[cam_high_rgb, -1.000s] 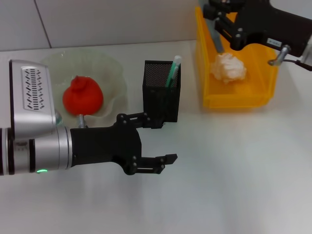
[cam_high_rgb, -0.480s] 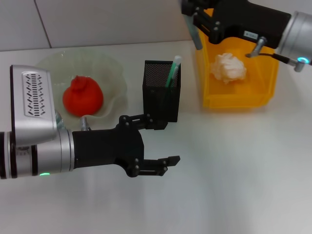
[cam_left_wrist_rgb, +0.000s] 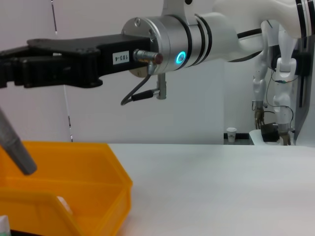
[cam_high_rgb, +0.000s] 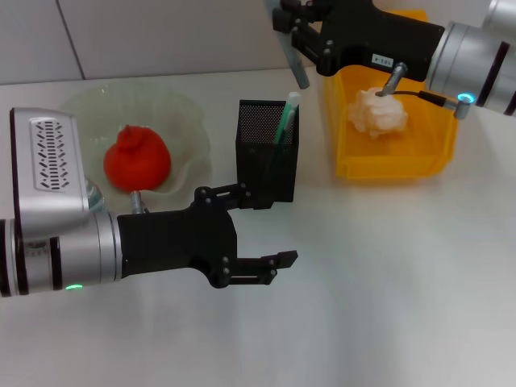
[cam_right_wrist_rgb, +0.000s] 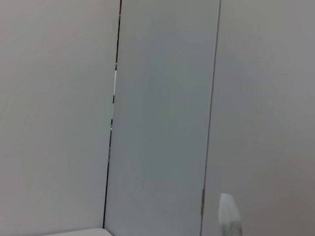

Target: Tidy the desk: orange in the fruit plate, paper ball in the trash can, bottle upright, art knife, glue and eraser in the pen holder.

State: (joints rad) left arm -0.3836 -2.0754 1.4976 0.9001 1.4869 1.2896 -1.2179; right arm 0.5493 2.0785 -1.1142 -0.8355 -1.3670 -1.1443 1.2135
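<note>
The orange point(cam_high_rgb: 135, 157) lies in the fruit plate point(cam_high_rgb: 187, 111). Inside the trash can point(cam_high_rgb: 387, 167) rests the paper ball point(cam_high_rgb: 376, 111). The black mesh pen holder point(cam_high_rgb: 266, 165) stands between them with a green-and-white stick point(cam_high_rgb: 285, 117) in it. My right gripper point(cam_high_rgb: 294, 28) hangs above and just behind the holder, shut on a slim grey tool point(cam_high_rgb: 297, 68), apparently the art knife, which slants downward. The same tool point(cam_left_wrist_rgb: 15, 147) and the trash can point(cam_left_wrist_rgb: 69, 182) show in the left wrist view. My left gripper point(cam_high_rgb: 262, 230) is open and empty in front of the holder. Bottle and eraser are out of view.
My left arm point(cam_high_rgb: 72, 242) covers the table's front left, right in front of the plate. My right arm point(cam_high_rgb: 451, 48) reaches in across the trash can's back. White tabletop point(cam_high_rgb: 387, 290) spreads to the front right, and a wall stands behind.
My right gripper has carried the grey tool leftward, from over the trash can to above the pen holder. My left arm has barely shifted.
</note>
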